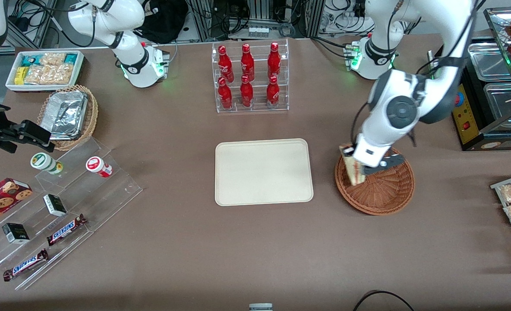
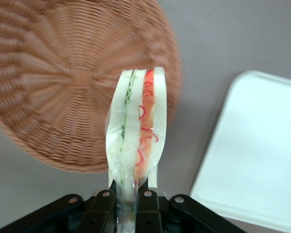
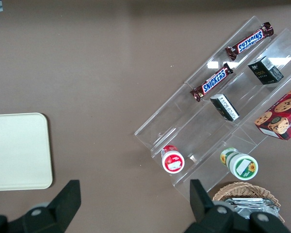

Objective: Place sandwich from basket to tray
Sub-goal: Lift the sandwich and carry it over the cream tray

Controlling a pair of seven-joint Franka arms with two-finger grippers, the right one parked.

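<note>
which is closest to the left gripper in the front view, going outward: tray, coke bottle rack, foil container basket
The gripper holds the sandwich above the basket's rim.
1. Tray, beside the basket.
2. Coke bottle rack, farther from the front camera.
3. Foil container basket, toward the parked arm's end.

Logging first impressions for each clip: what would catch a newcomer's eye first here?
The end effector, shut on the clear-wrapped sandwich, holds it above the woven basket. Beside the basket lies the bare cream tray. Farther from the front camera than the tray, a clear rack of red bottles stands out.
</note>
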